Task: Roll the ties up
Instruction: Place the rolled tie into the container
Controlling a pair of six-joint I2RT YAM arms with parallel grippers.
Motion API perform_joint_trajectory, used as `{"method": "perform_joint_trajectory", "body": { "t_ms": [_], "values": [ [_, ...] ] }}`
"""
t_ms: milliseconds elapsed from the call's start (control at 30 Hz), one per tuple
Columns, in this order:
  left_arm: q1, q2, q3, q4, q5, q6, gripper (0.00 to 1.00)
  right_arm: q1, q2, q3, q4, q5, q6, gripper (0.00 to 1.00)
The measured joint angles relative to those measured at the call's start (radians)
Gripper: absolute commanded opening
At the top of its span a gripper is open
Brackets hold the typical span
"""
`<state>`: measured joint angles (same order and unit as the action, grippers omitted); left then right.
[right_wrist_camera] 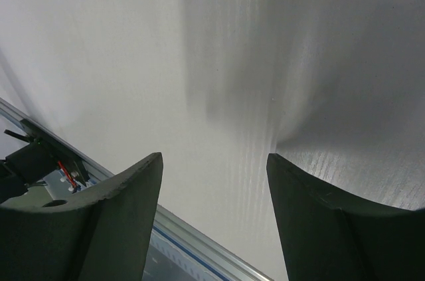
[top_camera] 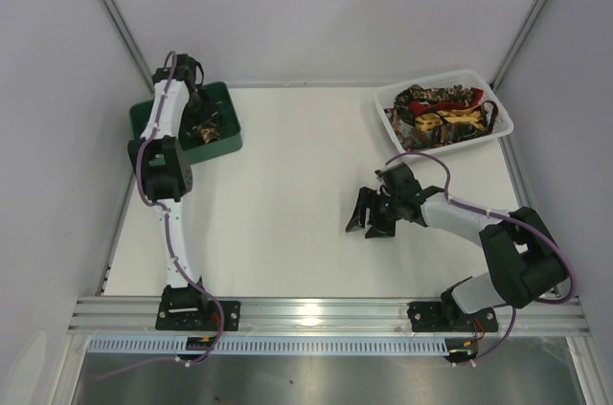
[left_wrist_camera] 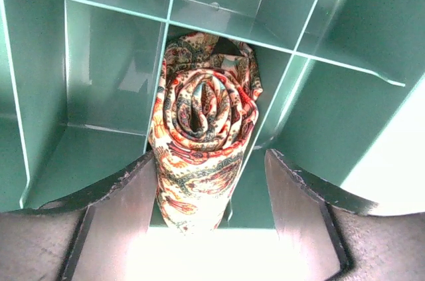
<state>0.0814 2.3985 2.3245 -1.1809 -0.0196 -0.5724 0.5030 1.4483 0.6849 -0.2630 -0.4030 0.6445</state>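
Observation:
A rolled tie [left_wrist_camera: 202, 135] in a cream, red and green paisley print stands on end in one compartment of the green crate [left_wrist_camera: 106, 75]. My left gripper [left_wrist_camera: 209, 156] hangs open over it. The left finger brushes the roll and the right finger [left_wrist_camera: 292, 194] stands apart from it. From above, the left gripper [top_camera: 192, 99] is over the crate [top_camera: 230, 103], where patterned fabric [top_camera: 206, 129] shows. Several unrolled ties [top_camera: 441, 113] lie heaped in the white tray [top_camera: 493, 103]. My right gripper [top_camera: 369, 218] is open above the bare table, with nothing between its fingers [right_wrist_camera: 126, 208].
The crate sits at the back left of the white table [top_camera: 287, 185] and the tray at the back right. An aluminium rail [top_camera: 326, 314] runs along the near edge and also shows in the right wrist view as a rail [right_wrist_camera: 192, 241]. Grey walls enclose the table.

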Motion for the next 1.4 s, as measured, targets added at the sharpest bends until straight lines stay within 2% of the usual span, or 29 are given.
{"method": "perform_joint_trajectory", "body": {
  "t_ms": [500, 767, 867, 900, 1000, 1100, 1400],
  "values": [
    [0.000, -0.110, -0.107, 0.047, -0.003, -0.014, 0.73, 0.012, 0.000, 0.000, -0.002, -0.005, 0.002, 0.70],
    [0.000, -0.321, -0.336, 0.152, -0.003, -0.033, 0.69, 0.018, 0.000, 0.014, -0.018, -0.004, 0.002, 0.69],
    [0.000, -0.418, -0.441, 0.210, -0.002, -0.033, 0.54, 0.019, 0.000, 0.036, -0.036, 0.000, -0.002, 0.69],
    [0.000, -0.443, -0.463, 0.223, -0.002, -0.033, 0.37, 0.019, 0.000, 0.048, -0.046, 0.003, -0.004, 0.69],
    [0.000, -0.469, -0.473, 0.255, 0.000, -0.020, 0.13, 0.019, 0.000, 0.087, -0.074, 0.008, -0.014, 0.68],
    [0.000, -0.438, -0.449, 0.267, 0.001, -0.002, 0.01, 0.019, 0.000, 0.124, -0.098, 0.020, -0.021, 0.68],
    [0.000, -0.250, -0.336, 0.251, -0.003, 0.010, 0.00, 0.019, -0.063, 0.143, -0.185, 0.063, -0.028, 0.68]
  ]
}}
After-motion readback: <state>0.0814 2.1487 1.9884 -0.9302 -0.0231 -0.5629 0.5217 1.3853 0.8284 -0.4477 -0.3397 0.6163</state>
